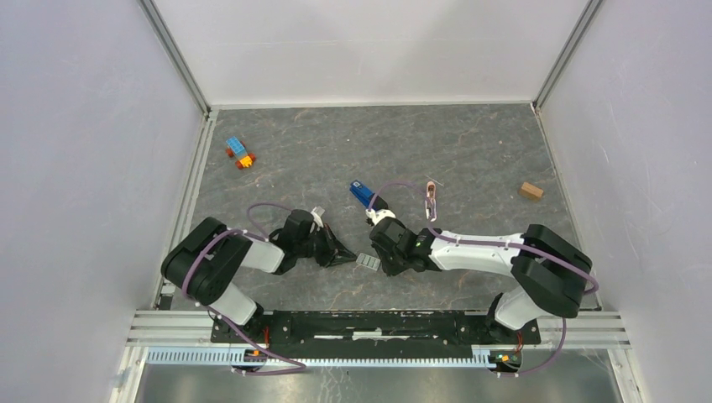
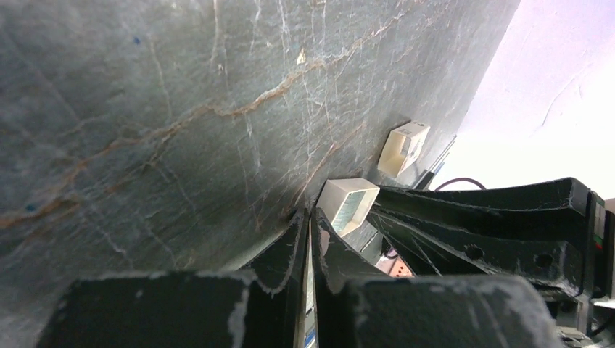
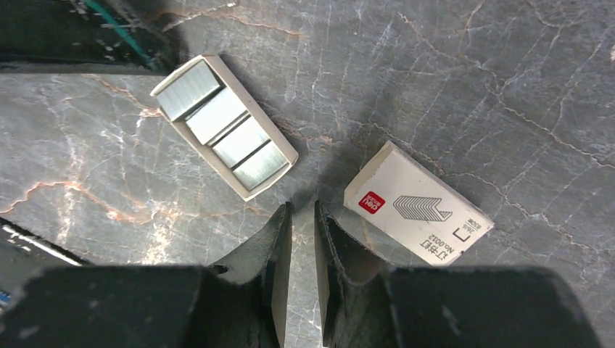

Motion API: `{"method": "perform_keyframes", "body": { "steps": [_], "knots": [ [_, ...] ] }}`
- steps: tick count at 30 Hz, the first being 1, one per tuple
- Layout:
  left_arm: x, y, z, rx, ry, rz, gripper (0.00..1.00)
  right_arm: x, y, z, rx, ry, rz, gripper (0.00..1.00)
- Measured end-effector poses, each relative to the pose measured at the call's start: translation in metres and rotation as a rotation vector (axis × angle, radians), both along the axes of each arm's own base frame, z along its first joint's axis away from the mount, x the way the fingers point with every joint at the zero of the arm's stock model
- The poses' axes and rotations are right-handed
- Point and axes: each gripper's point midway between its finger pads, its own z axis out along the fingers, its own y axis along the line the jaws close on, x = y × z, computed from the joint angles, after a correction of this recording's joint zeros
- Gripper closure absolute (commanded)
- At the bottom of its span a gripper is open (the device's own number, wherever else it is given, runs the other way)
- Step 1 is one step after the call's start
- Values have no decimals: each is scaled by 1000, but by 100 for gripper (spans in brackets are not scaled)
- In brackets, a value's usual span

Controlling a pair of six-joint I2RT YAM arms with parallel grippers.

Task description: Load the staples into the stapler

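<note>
The blue stapler (image 1: 362, 193) lies on the table just beyond the right wrist, out of both wrist views. The staples (image 3: 223, 136) are several silvery strips side by side in a shallow beige tray (image 1: 367, 262). In the left wrist view that tray (image 2: 348, 205) sits right at my left fingertips. My left gripper (image 2: 308, 216) rests low on the table, shut, with nothing visibly between its fingers. My right gripper (image 3: 302, 209) points down between the tray and the white staple box sleeve (image 3: 417, 204). Its jaws stand narrowly apart, with bare table in the gap.
The white sleeve (image 2: 403, 147) lies past the tray, close to my right gripper. Blue-orange-red toy bricks (image 1: 240, 153) sit at the back left. A pink-and-white piece (image 1: 431, 200) and a brown block (image 1: 530, 191) lie to the right. Walls enclose three sides.
</note>
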Motion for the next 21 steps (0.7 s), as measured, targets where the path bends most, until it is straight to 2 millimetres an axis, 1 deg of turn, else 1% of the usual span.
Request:
{"method": "perform_keyframes", "body": {
  "steps": [2,11,21],
  "knots": [
    [-2,0,0,3,3,-2,89,1,0,-4,-11,3,-1,77],
    [-7,-5,1,10,-8,-15,89,13,8,-4,-35,-33,15,77],
    [-9,-13,1,28,-21,-20,88,24,-1,-4,-113,-78,25,77]
  ]
}}
